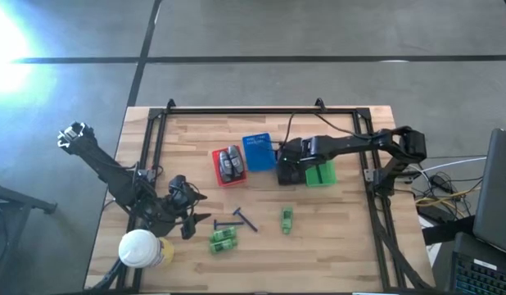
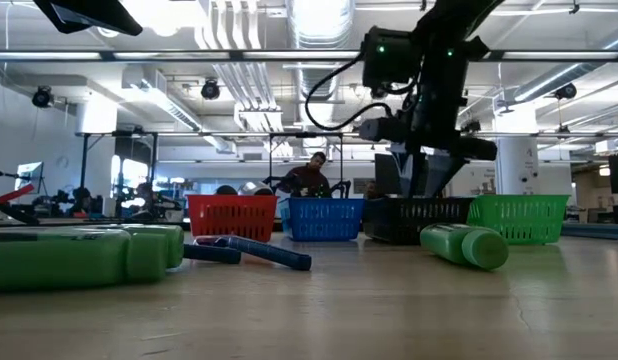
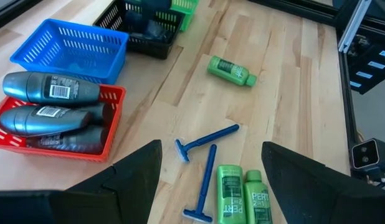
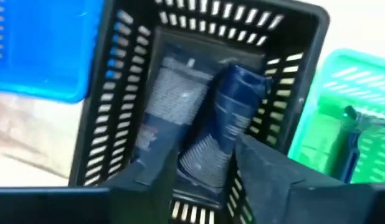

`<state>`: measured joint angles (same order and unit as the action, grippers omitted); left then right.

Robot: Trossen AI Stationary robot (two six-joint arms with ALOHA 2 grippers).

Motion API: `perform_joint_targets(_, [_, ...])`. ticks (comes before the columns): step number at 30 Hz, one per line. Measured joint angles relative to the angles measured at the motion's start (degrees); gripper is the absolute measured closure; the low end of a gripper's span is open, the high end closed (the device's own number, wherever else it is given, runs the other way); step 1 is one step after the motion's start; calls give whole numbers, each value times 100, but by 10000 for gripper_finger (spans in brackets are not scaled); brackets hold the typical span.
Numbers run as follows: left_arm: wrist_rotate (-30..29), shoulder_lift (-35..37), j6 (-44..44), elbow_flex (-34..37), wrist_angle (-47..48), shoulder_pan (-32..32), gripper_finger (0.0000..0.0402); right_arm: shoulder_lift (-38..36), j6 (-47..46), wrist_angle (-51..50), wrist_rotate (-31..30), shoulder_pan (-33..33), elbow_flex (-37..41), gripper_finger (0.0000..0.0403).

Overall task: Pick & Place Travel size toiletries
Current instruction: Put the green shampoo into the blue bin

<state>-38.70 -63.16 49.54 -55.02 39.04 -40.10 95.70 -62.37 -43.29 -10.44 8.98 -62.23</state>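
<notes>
My right gripper hangs over the black basket, pointing steeply down, its fingers apart. Dark blue tubes lie inside that basket. Grey bottles lie in the red basket. Loose on the table are two blue razors, a pair of green bottles and a single green bottle. My left gripper waits open above the razors and the green pair, touching nothing. My right gripper comes from above with its fingers on either side of a dark blue tube's ribbed cap end. The tube lies inside the black basket. I cannot tell whether the fingers touch it.
The blue basket stands between the red and black ones. The green basket, right of the black one, holds a blue razor. A white-lidded container stands at the near left beside my left arm. A black frame borders the table.
</notes>
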Motion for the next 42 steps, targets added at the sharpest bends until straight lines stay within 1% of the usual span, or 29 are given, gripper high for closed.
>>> perform_joint_targets(3, [-4,0,7,0,1,0,120,-105,360,-35,-30,-112,-174,204])
perform_joint_targets(6, [-4,0,9,0,1,0,120,-210,817,-20,-90,-361,-452,180])
perform_joint_targets(9, [-7,0,5,0,3,0,120,-221,841,-247,85,-693,-737,165])
perform_joint_targets(12, [-31,0,8,0,3,0,120,-162,284,-728,519,-1059,-857,159])
perform_joint_targets(15, [-31,0,27,0,3,0,120,-68,-529,-753,712,-1608,-802,153])
perform_joint_targets(19, [-29,0,26,0,4,0,120,61,-1753,-650,625,-2400,-798,137])
perform_joint_targets(22, [-53,-3,23,0,5,0,120,300,-2496,-432,555,-2729,-795,116])
perform_joint_targets(25, [-137,-9,-35,0,5,0,120,547,-2945,-245,500,-2944,-794,90])
perform_joint_targets(28, [-150,-9,-104,0,5,1,120,769,-3264,-294,411,-3094,-816,66])
perform_joint_targets(32, [-75,-9,-130,0,10,1,120,836,-3559,-273,323,-3304,-917,44])
perform_joint_targets(37, [86,-9,-271,0,9,2,120,850,-4122,-186,201,-3616,-953,41])
perform_joint_targets(39, [85,-9,-324,0,7,2,120,969,-4252,-23,57,-3636,-956,45])
perform_joint_targets(42, [60,-9,-345,0,1,15,120,1263,-4378,-72,-196,-3555,-966,56])
